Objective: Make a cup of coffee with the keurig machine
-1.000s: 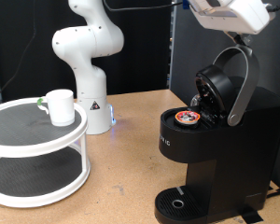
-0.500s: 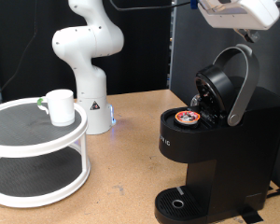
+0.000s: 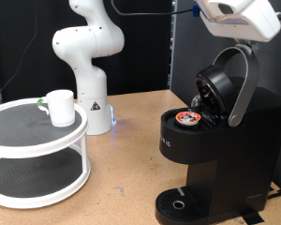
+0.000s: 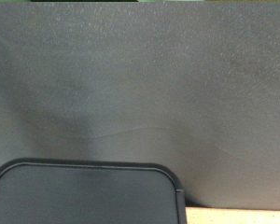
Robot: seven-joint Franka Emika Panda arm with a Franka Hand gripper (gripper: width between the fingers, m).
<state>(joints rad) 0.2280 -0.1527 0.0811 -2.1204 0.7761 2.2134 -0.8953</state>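
Observation:
The black keurig machine (image 3: 211, 159) stands at the exterior view's right. Its lid (image 3: 218, 89) is raised, with the silver-grey arched handle (image 3: 244, 80) up. A small pod with a reddish top (image 3: 187, 117) sits in the open chamber. The white cup (image 3: 59, 106) stands on the top tier of a round white shelf (image 3: 37, 141) at the exterior view's left, far from the gripper. My gripper (image 3: 239, 19) is at the exterior view's top right, just above the handle and apart from it, with its fingertips not clearly seen. The wrist view shows no fingers, only the machine's black top edge (image 4: 84, 191) and a grey panel.
The white robot arm base (image 3: 89, 66) stands at the back, left of the machine. A dark panel (image 3: 187, 47) stands behind the machine. The round drip tray (image 3: 183, 204) is at the machine's foot. The brown tabletop (image 3: 122, 178) lies between shelf and machine.
My gripper has moved a little sideways, close to the lid handle. The lid stays raised, and the pod and cup have not moved.

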